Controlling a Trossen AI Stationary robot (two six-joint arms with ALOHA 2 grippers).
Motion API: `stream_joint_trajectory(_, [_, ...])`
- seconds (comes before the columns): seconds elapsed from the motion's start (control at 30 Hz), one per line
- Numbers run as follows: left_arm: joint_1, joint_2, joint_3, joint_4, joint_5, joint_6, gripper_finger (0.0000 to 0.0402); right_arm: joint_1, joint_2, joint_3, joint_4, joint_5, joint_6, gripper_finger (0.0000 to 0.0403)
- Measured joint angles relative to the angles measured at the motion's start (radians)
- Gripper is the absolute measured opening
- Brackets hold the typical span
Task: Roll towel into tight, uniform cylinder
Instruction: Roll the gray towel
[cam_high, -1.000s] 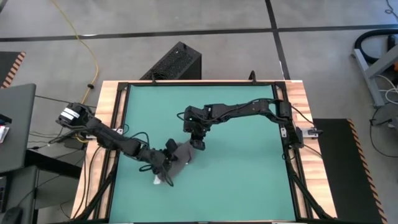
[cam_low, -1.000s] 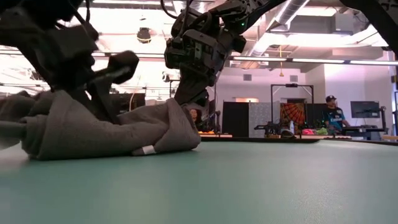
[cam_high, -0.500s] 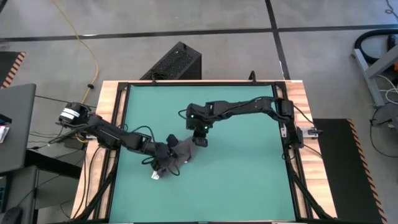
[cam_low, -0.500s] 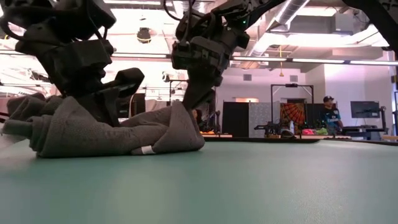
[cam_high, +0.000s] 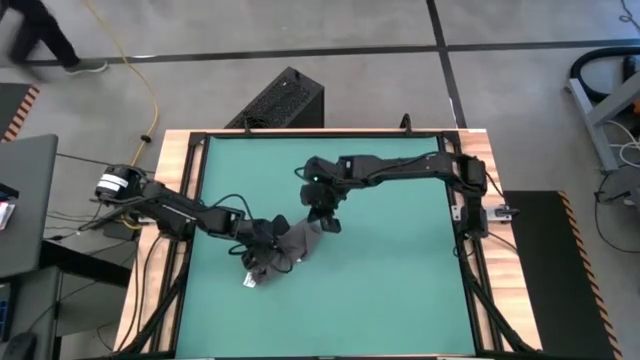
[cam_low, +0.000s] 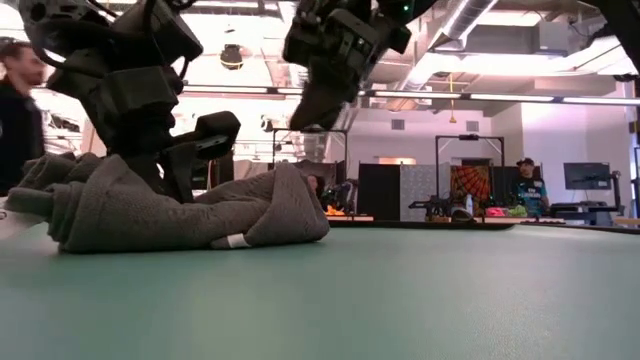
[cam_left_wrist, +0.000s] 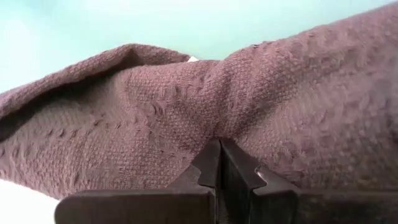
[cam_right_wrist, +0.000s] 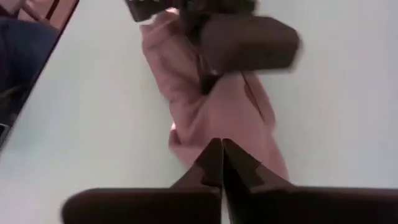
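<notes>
The towel (cam_high: 285, 250) lies in a loose, bunched roll on the teal mat (cam_high: 390, 290) that covers the bench (cam_high: 170, 165), a little toward 8 o'clock from the mat's middle in the high view. Its white tag (cam_low: 237, 241) shows at the lower edge, against the mat.

The left hand (cam_high: 262, 250) sits on the towel's 9 o'clock end, its fingers (cam_left_wrist: 211, 171) pressed together with a fold of the cloth pinched at their tips.

The right hand (cam_high: 327, 222) hangs just above the towel's 2 o'clock end, clear of the cloth in the low view. Its fingers (cam_right_wrist: 221, 163) are slightly apart and hold nothing.

Beyond the bench, a person (cam_low: 18, 110) stands at 9 o'clock in the low view, and another person (cam_low: 527, 185) stands far back at 3 o'clock.
</notes>
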Motion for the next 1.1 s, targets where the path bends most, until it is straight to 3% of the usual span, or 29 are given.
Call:
stream_joint_trajectory(0.1, [0.025,0.0,0.0,0.01,0.034,0.06,0.0,0.027,0.017,-0.018,0.08,-0.001,-0.032,0.0014])
stream_joint_trajectory(0.37, [0.062,0.001,-0.001,0.007,0.074,0.127,0.0,0.039,0.058,-0.089,0.299,-0.001,-0.028,0.0012])
stream_joint_trajectory(0.63, [0.063,0.0,0.001,-0.026,0.072,0.261,0.0,-0.015,0.14,-0.094,0.309,-0.029,0.0,0.0009])
stream_joint_trajectory(1.1, [0.119,-0.02,-0.001,-0.05,-0.07,0.395,0.0,0.016,0.224,-0.132,0.257,-0.053,0.073,0.0007])
